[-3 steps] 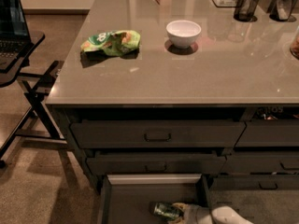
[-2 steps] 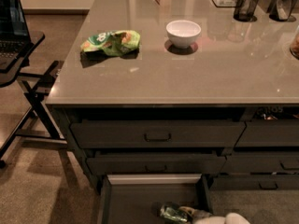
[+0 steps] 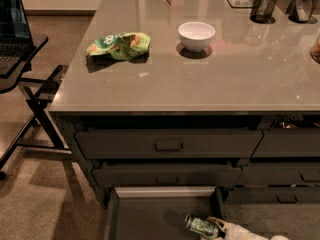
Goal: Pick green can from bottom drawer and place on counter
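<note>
At the bottom edge of the frame the bottom drawer (image 3: 165,192) stands pulled out, its pale inner rim across the back and its left wall running down out of view. The green can (image 3: 201,226) is held on its side above the dark floor, over the drawer's right part at lower centre, with bare dark floor stretching from it to the left wall. The gripper (image 3: 220,226) reaches in from the lower right corner on a white arm (image 3: 247,232) that lies low and nearly level, and its tip is against the can's right end. The claw is clamped on the can.

Left of the drawer lies speckled floor (image 3: 40,199). Above the open drawer sit two shut drawer fronts (image 3: 169,145) with black handles, one over the other, and more fronts to the right.

The counter (image 3: 200,84) overhangs them, its front edge crossing the middle of the frame and its left edge slanting up toward the top. A broad smooth band of it lies along the front edge. Farther back, a bright green snack bag (image 3: 119,45) rests left of centre and a white bowl (image 3: 196,35) just right of it, the two apart. At the upper right stands a black mesh cup (image 3: 263,6). In the upper left, off the counter, a laptop (image 3: 12,26) sits on a black stand.
</note>
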You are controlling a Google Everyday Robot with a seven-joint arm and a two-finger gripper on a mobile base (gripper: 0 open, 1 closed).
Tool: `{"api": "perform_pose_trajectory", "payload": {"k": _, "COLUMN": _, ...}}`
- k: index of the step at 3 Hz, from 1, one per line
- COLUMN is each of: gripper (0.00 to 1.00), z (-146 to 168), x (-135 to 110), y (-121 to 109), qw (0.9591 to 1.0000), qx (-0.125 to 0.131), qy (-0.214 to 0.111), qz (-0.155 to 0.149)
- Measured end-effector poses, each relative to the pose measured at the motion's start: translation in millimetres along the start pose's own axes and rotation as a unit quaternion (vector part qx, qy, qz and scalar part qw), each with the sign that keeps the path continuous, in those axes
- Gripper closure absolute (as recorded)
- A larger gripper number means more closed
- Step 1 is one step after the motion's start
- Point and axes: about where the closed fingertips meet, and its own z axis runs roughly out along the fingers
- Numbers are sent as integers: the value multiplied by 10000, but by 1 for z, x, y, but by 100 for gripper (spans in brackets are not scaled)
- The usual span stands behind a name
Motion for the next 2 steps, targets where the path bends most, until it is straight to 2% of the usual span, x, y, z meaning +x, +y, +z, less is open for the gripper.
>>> {"api": "perform_pose_trajectory", "payload": {"k": 1, "gripper": 100, "z": -43, "x": -73, "y": -24, "qw": 9981, "qx": 172, "qy": 158, "qz": -562}}
{"api": "perform_pose_trajectory", "payload": {"k": 2, "gripper": 100, "z": -95, "x": -129, "y": -46, "qw": 9911, "qx": 410, "qy": 503, "qz": -1161}}
